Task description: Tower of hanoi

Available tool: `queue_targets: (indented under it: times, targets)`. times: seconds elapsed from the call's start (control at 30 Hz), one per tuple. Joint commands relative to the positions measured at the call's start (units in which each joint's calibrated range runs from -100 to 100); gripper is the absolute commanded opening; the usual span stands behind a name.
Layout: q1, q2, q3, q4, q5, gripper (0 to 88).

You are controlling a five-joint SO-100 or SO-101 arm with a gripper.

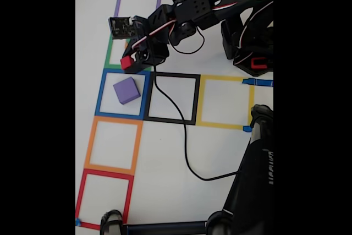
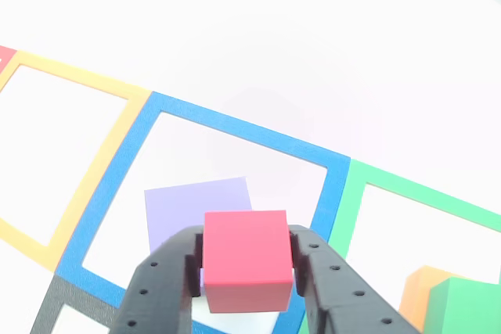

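Above the green-side edge of the blue tape square (image 1: pixel 122 93), the gripper (image 2: pixel 244 271) has its jaws clamped on the red cube (image 2: pixel 244 260), one finger pressed to each side face. In the other view the purple cube (image 2: pixel 196 209) lies just beyond and slightly left of the held cube, flat inside that blue square, so I judge the coming move is a short carry forward and down onto its top. I count one red, one purple, one orange cube (image 2: pixel 416 291) and one green cube (image 2: pixel 462 307), the last two touching inside the green tape square (image 2: pixel 423 189).
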Motion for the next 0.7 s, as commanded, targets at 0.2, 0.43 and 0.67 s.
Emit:
queue_targets:
  times: [0.2,0.43,0.67]
  targets:
    - [-3.2,14.9,2.4,-24.1,0.4,4.1]
    - [-4.0,25.6,1.6,-34.5,0.4,4.1]
    - [-4.8,32.6,0.1,-40.0,0.4,4.3]
